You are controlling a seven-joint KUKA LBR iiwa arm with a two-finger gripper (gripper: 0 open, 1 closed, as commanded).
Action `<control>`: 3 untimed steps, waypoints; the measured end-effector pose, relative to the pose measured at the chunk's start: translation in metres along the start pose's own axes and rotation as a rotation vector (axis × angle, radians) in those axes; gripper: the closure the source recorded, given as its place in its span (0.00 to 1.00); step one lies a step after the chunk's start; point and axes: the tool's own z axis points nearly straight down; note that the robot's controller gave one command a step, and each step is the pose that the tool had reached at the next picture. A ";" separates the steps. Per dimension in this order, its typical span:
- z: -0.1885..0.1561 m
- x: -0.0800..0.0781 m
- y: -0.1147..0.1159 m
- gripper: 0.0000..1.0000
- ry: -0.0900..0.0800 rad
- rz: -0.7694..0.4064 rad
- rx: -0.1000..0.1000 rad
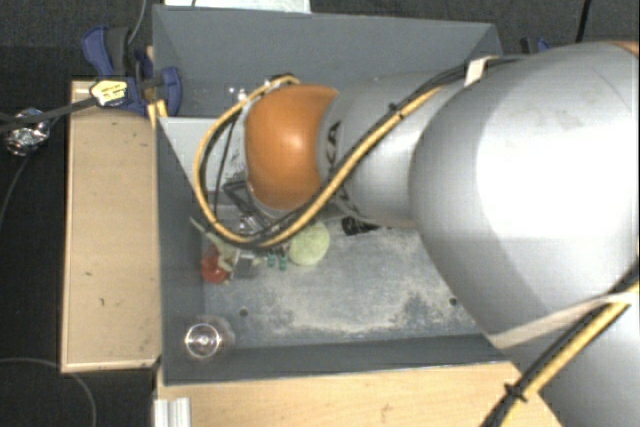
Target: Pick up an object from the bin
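1. The big silver arm [520, 205] is sitting closest to us. It is coming in from the right and bending down into the grey bin [400, 305], because the things to pick are lying low on the bin's floor.
2. A shiny round thing [203, 339] is resting alone in the front left corner, well apart from the others, so nothing is crowding it.
3. A little farther in, near the left wall, a small red thing [213, 268] is lying on the floor. Some small green bits [275, 262] and a pale green ball [309, 245] are lying just beside it on the right. A black thing [360, 227] is peeking out from under the arm.
4. The jaws are hanging over this little group, nearest the red thing. That explains why the arm is leaning so far to the left. They are hiding in the dark under the wrist, so I cannot tell if they are released or clenched.
5. The orange cover [288, 143] is sitting on the wrist just above them. The yellow and black cables [203, 170] are looping loosely around it, maybe so the wrist can turn without pulling them.
6. All the small things are lying on the floor, so the picking is not done yet.
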 end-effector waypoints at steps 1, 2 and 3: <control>0.000 -0.003 -0.001 1.00 -0.001 -0.021 0.001; 0.000 -0.004 -0.005 1.00 -0.005 -0.040 -0.002; 0.000 -0.009 -0.008 1.00 -0.004 -0.049 -0.002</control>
